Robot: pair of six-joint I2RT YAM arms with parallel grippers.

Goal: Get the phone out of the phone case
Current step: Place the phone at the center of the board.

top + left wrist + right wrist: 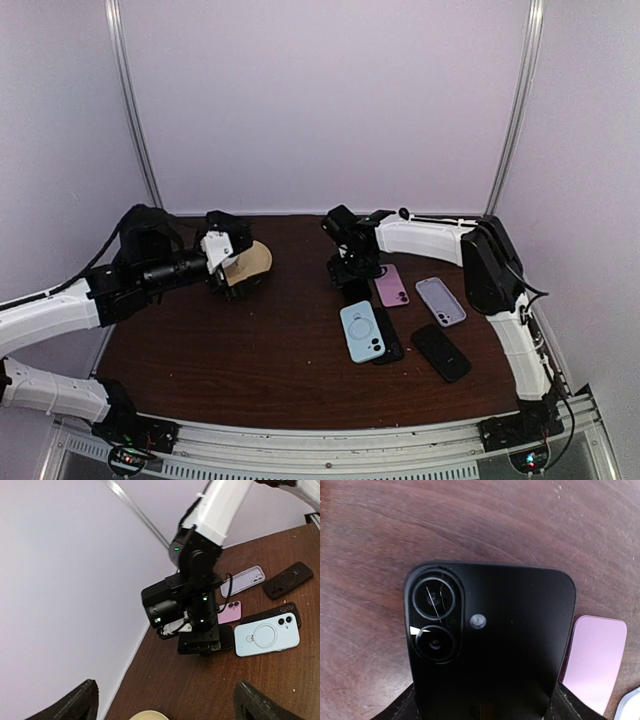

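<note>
A black phone [490, 630] with two rear lenses, one cracked, is held tilted just above the brown table [250, 350]. My right gripper [482, 705] is down at the table with a finger against each long side of the phone, shut on it; it also shows in the top view [352, 272] and the left wrist view [200, 642]. My left gripper [230, 280] hovers at the back left, its fingers [82, 700] wide apart. A round tan object [252, 262] lies by it, and its rim shows between the fingers [148, 715] without touching them.
To the right of the black phone lie a pink phone [391, 285], a lavender case [440, 300], a black case [441, 352] and a light blue case [362, 330] resting on another black phone [389, 345]. White walls enclose the table at the back and sides.
</note>
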